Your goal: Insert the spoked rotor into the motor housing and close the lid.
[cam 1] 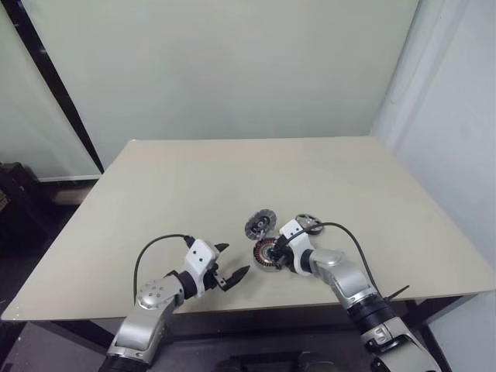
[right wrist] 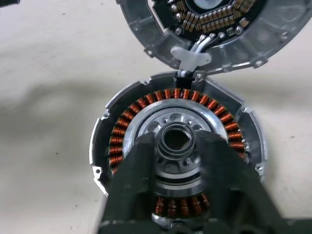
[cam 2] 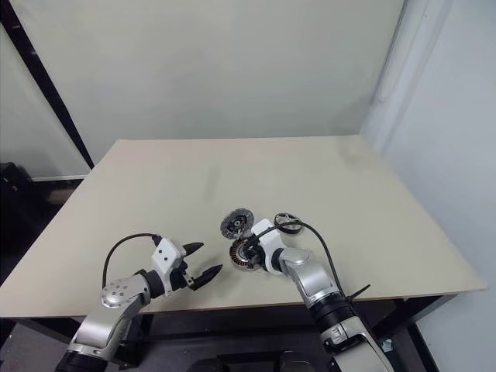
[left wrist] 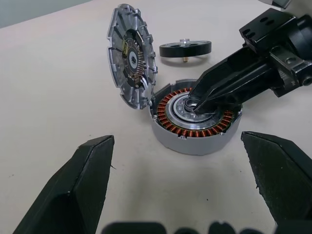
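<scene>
Now my right jaws flank the small ring at the motor housing's hub, grip uncertain. Left jaws gape, empty. Spoked rotor waits beyond; the propped lid could topple if nudged.

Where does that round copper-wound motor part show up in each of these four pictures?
Left eye view: motor housing, near the table's front edge, under the right gripper.
Right eye view: same spot.
Left wrist view: centre.
Right wrist view: centre.
Shared landmark: the open lid standing at its rim.
</scene>
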